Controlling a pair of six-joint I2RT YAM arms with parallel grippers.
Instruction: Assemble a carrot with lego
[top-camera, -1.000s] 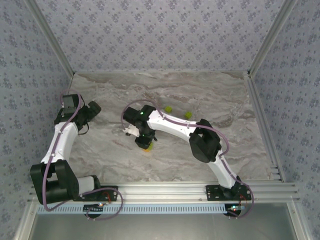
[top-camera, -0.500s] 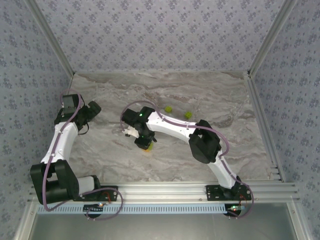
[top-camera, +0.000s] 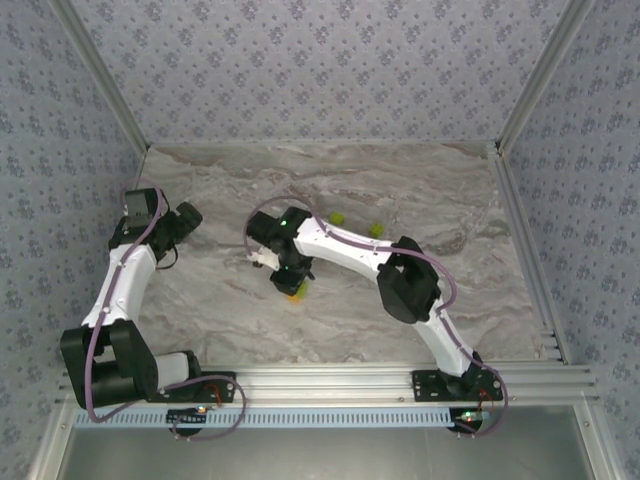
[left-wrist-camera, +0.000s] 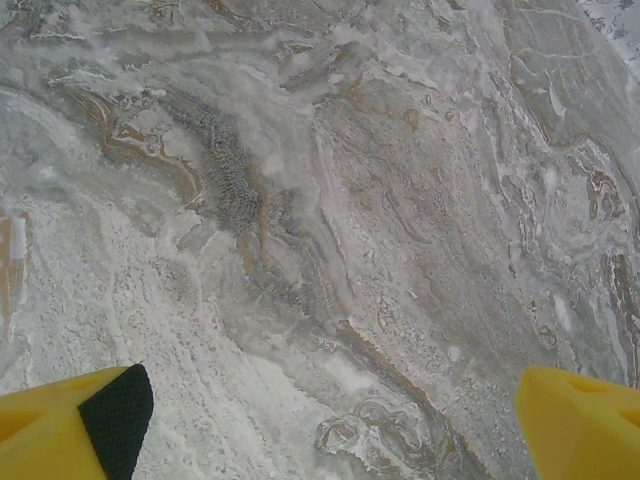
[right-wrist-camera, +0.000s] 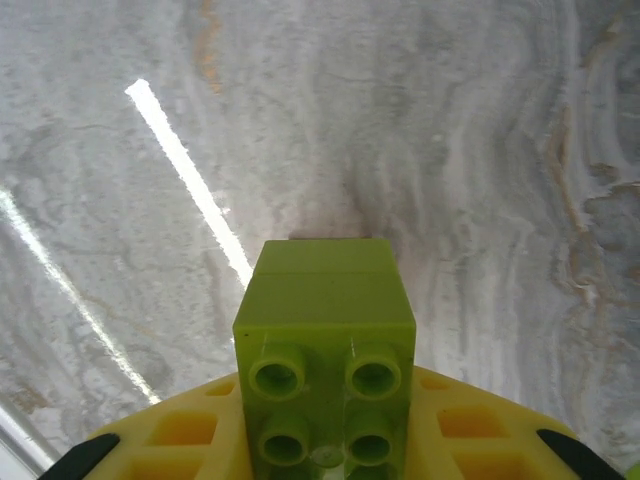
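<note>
Your counter (top-camera: 400, 320) is a flat slab with a grey-and-tan marbled surface. It looks matte and grainy at wrist range, and bright streaks of glare cross it under the right wrist. Patterned wallpaper panels (top-camera: 320, 70) enclose it on three sides, and ribbed aluminium rails (top-camera: 330, 380) run along the near edge.

Your left arm (top-camera: 125, 275), white shells with black joints, stands at the left side of the counter. Its left fingers (left-wrist-camera: 580, 425) are spread wide, one at each lower corner of the wrist view. They are yellow plastic, one with a black textured pad, and they hold and touch nothing; bare counter lies between them.

Your right arm (top-camera: 350, 250) reaches to the middle of the counter. Its right fingers (right-wrist-camera: 180, 435), yellow with a moulded grid of recesses, are closed on a lime-green brick (right-wrist-camera: 325, 340). That brick is glossy and blocky, with four round studs facing the wrist camera and a seam across its far end. It projects past the fingertips toward the counter.

In the top view an orange brick (top-camera: 293, 296) shows right at the tip of those fingers. You cannot tell there whether it is joined to the green one or rests on the counter.

A loose lime-green brick (top-camera: 338, 217) and a second loose brick (top-camera: 376, 229) lie on the counter beyond the right arm, near each other.
</note>
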